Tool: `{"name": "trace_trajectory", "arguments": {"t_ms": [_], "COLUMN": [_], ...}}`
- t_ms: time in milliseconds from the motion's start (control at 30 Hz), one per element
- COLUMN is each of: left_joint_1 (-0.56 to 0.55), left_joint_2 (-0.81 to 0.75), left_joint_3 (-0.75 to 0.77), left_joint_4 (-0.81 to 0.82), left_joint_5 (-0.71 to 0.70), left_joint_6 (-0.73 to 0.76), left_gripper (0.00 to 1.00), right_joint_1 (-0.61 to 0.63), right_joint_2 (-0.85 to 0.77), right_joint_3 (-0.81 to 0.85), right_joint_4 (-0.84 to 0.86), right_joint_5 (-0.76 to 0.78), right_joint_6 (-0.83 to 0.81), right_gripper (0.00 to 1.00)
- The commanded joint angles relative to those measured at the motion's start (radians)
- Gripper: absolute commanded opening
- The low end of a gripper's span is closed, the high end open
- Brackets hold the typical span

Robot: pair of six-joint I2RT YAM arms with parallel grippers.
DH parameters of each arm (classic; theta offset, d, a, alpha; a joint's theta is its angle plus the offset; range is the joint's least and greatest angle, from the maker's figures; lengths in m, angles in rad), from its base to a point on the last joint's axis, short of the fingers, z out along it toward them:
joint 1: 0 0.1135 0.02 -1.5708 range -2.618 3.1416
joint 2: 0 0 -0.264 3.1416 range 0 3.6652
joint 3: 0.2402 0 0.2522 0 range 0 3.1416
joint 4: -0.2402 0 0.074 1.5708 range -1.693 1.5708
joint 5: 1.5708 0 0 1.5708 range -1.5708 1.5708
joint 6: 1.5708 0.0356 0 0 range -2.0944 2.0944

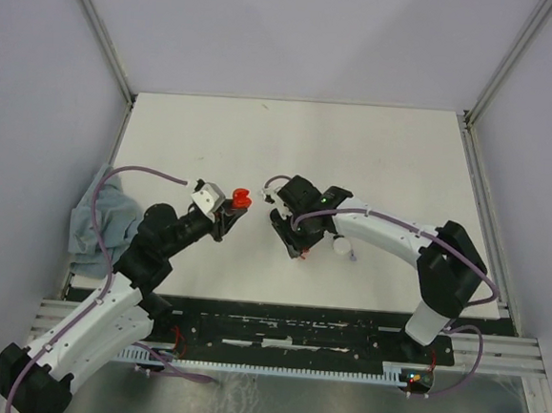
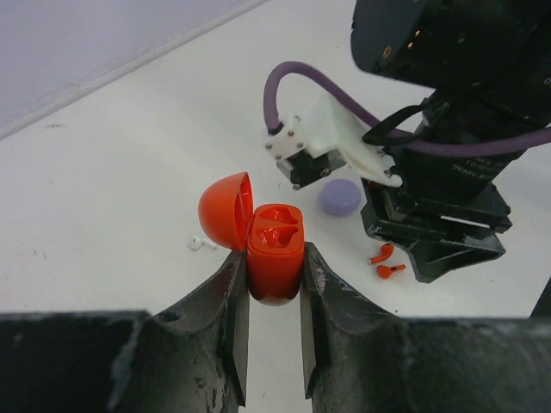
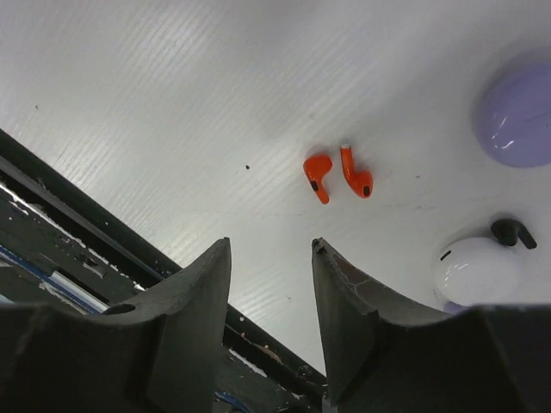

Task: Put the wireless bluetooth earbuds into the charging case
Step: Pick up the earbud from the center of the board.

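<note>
My left gripper (image 2: 274, 262) is shut on the base of an open red charging case (image 2: 275, 249), its lid (image 2: 225, 211) flipped back to the left and both pockets empty. It also shows in the top view (image 1: 241, 200), held above the table. Two red earbuds (image 3: 317, 175) (image 3: 355, 176) lie side by side on the table, just ahead of my right gripper (image 3: 271, 245), which is open and empty above the table. In the left wrist view the same earbuds (image 2: 385, 262) lie beside the right gripper's fingers (image 2: 439, 249).
A lavender case (image 3: 516, 116), a white case (image 3: 478, 271) and a black earbud (image 3: 513, 231) lie to the right of the red earbuds. A small white earbud (image 2: 202, 243) lies left of the red case. A blue-grey cloth (image 1: 103, 217) is at the left edge. The black front rail (image 3: 52, 249) is close.
</note>
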Motion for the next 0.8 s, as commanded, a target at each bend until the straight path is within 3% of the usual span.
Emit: {"name": "trace_trajectory", "arguments": {"t_ms": [0, 767], "left_joint_1": [0.004, 0.004], "left_joint_2": [-0.02, -0.078], "left_joint_3": [0.004, -0.007], "left_joint_4": [0.054, 0.054], "left_joint_5": [-0.035, -0.045], "left_joint_6": [0.027, 0.007], "left_gripper": [0.03, 0.03], "right_joint_1": [0.031, 0.059], "right_joint_2": [0.071, 0.301], "right_joint_3": [0.099, 0.2], "right_joint_4": [-0.045, -0.081], "right_joint_5": [0.086, 0.191], "right_joint_6": [-0.021, -0.016], "right_gripper": [0.5, 0.39]}}
